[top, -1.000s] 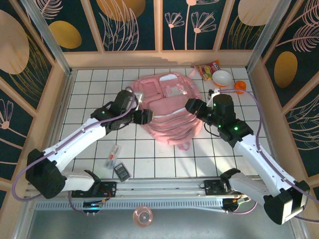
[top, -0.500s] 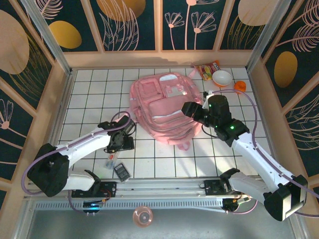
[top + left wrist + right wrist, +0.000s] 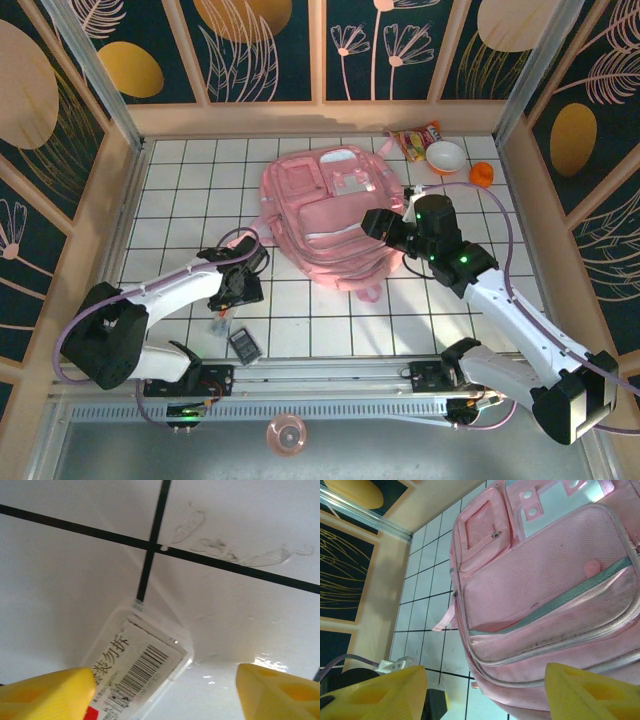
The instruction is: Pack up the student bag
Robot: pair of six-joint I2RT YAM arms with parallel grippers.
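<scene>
Left end effector [image 3: 165,675] gapes over a labelled box [image 3: 137,672]; right end effector [image 3: 485,672] (also apart) overhangs the student bag [image 3: 545,580] edge.

Student bag [image 3: 330,225] lying flat on its back, front facing up. Soft pink fabric, lighter front pockets + translucent panels showing. Sitting just ahead of right gripper [image 3: 482,697], filling the gap btwn its spread jaws, not touching them.

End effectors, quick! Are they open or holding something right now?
Left end effector: open, empty, above a barcoded clear packet.
Right end effector: open, empty, above the pink backpack.
</scene>
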